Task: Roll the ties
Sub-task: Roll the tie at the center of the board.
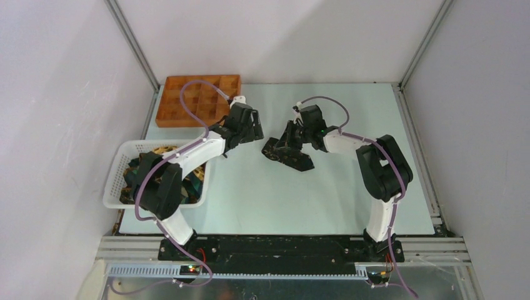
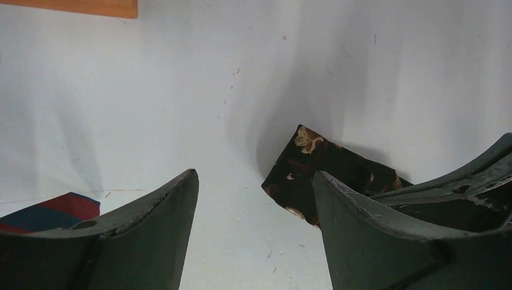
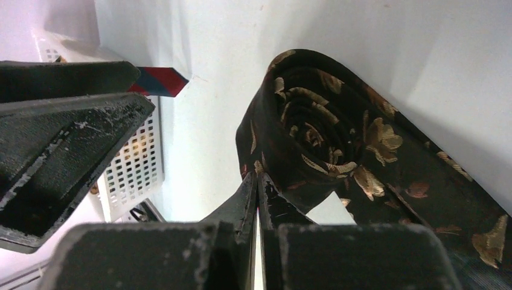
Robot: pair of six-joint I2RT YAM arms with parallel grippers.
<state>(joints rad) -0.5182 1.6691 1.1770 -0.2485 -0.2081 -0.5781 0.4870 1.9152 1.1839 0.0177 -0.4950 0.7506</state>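
White bench (image 1: pixel 262 200) is sitting inside a pale-walled, metal-framed enclosure, and I am reaching both arms over it toward the middle.

Item one: my right end effector (image 3: pixel 256 181) is pinching the tie (image 3: pixel 314 121), its fingertips meeting on the near edge of the coil. The tie is lying at the centre of the bench, partly rolled. Its spiral is facing the right wrist camera, while the unrolled length is trailing off toward the lower right of that view. The print is showing gold and brown leaves on near-black cloth.

Item two: my left end effector (image 2: pixel 255 175) is hanging wide apart just to the left of the tie and gripping nothing. Its fingers are framing bare bench, and one pointed corner of the tie is showing just beyond the right finger in the left wrist view. I cannot tell whether that finger is touching the cloth.

Item three: the basket (image 1: pixel 119 167) is sitting at the left edge of the bench, under my left arm, and is holding more ties (image 1: pixel 196 177) in a loose heap. A striped tie (image 2: pixel 54 211), red and blue, is showing its tip near the basket. I cannot tell whether it is resting on the rim.

Item four: the orange tray (image 1: pixel 187 109) is sitting at the far left corner of the bench, well apart from the tie, with its compartments facing up.
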